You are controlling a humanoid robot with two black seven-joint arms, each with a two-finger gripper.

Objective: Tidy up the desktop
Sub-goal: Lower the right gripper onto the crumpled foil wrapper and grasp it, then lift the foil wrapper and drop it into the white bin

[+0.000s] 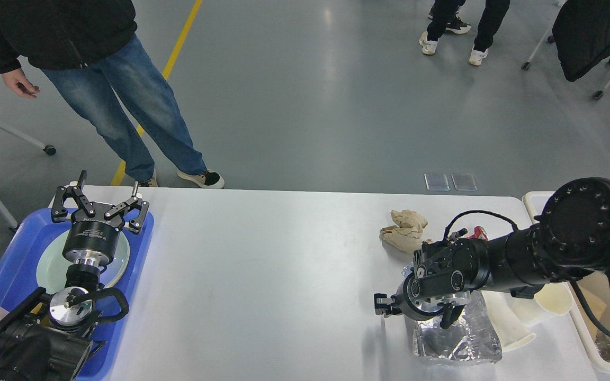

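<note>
We are clearing litter from the desktop (262, 264): our right gripper (384, 306) hangs at the foil bag (456, 338); its jaw state is unreadable. Our left gripper (98, 203) is released above the blue tray (16, 264). The next move calls for a pinch on the bag's edge.

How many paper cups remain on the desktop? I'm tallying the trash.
1 paper cup: lying on its side right of the foil bag, beside the bin. The right arm may hide more.

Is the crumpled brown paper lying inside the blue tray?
No: the crumpled brown paper lies on the white desktop toward its right side, while the blue tray sits at the left end.
</note>
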